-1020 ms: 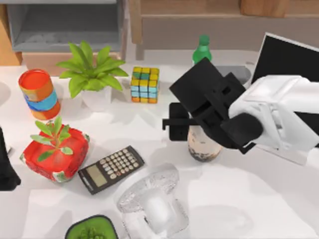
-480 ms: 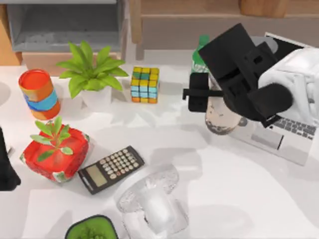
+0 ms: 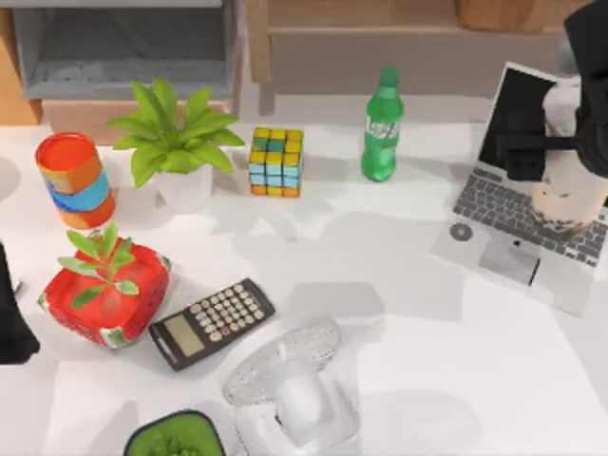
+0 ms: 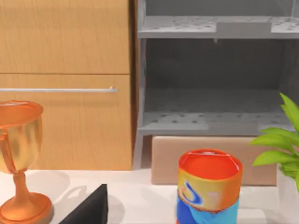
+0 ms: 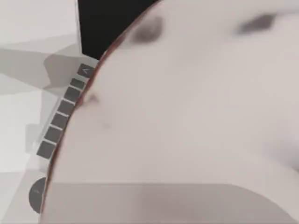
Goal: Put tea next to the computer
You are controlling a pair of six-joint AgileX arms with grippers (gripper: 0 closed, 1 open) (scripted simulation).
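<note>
The right gripper (image 3: 560,157) hangs at the table's right edge, clamped on the milk tea cup (image 3: 567,195), which sits beneath it over the laptop (image 3: 513,223) keyboard, having swung rightward from beside the green soda bottle (image 3: 382,125), while the left arm stays parked at the left edge.
</note>
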